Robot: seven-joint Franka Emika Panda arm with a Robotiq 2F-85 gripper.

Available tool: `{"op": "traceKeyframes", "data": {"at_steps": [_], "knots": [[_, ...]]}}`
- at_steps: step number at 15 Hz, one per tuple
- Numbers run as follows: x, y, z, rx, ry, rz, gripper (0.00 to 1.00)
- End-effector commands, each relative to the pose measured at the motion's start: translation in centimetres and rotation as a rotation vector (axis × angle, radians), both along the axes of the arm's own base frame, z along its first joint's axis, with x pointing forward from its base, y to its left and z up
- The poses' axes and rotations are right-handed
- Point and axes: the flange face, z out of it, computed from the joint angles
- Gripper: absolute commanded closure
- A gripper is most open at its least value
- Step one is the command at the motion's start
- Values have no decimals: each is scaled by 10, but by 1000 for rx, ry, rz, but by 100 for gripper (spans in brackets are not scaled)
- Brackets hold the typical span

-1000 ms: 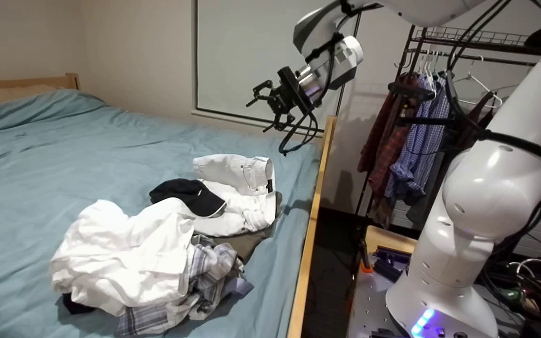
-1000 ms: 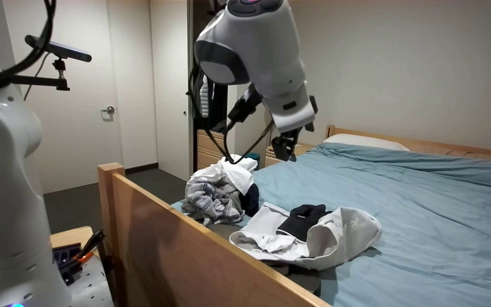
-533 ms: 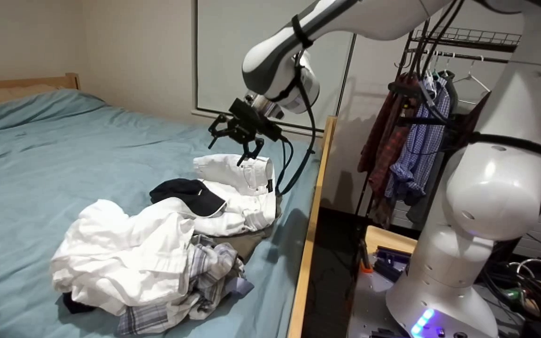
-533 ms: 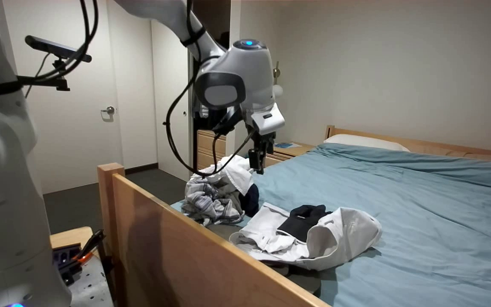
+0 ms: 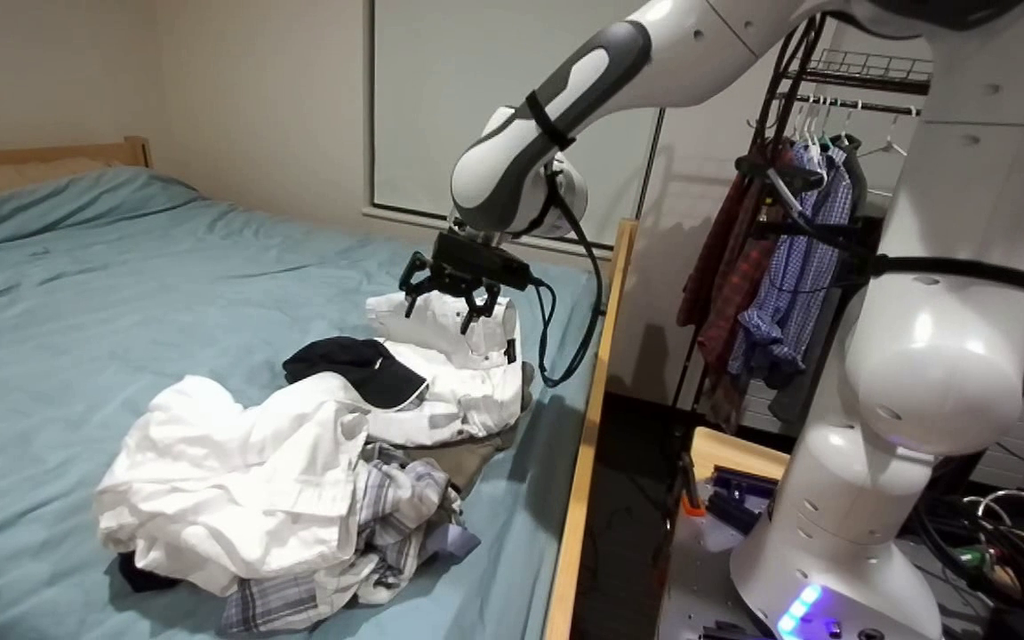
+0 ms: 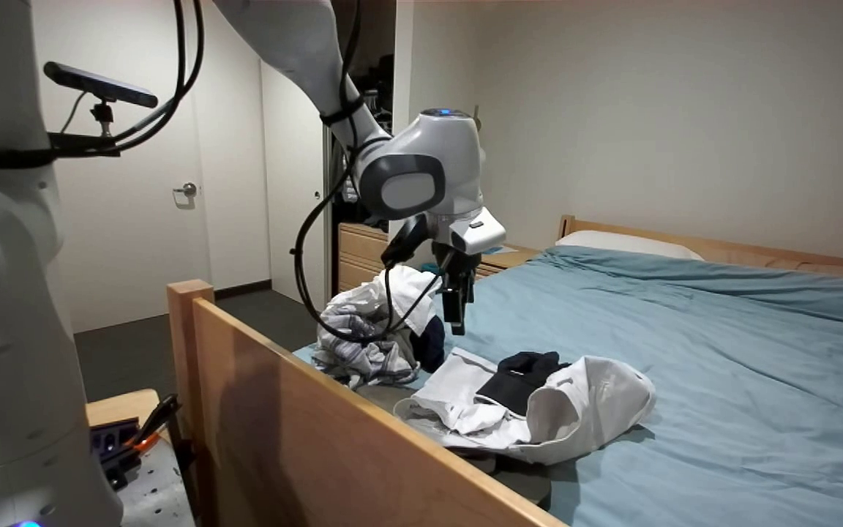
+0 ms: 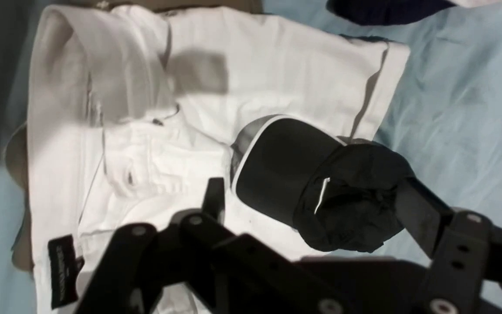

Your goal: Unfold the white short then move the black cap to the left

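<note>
Cap (image 5: pixel 354 366) is seen laid on the partly folded short (image 5: pixel 481 391), which is set near the edge of the bed (image 5: pixel 121 293) with brown cloth (image 5: pixel 466 462) showing beneath, while the pincer (image 5: pixel 437 322) is held above them, spread wide.

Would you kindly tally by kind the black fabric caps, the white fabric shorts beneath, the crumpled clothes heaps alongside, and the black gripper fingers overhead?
Rounded black fabric cap: 1
Plain white fabric shorts beneath the cap: 1
Crumpled white and grey-plaid clothes heap: 1
Slim black gripper fingers: 2
Total: 5
</note>
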Motion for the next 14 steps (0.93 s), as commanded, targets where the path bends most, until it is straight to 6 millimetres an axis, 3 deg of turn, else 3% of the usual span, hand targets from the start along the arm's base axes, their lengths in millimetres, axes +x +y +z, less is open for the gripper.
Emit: {"op": "traceKeyframes", "data": {"at_steps": [1,4,5,9,14], "knots": [[0,-35,14,-150,81,113,0],[9,-46,30,-293,151,243,0],[4,-46,18,-231,120,193,0],[5,-48,20,-238,124,197,0],[33,-61,26,-538,139,339,0]]}}
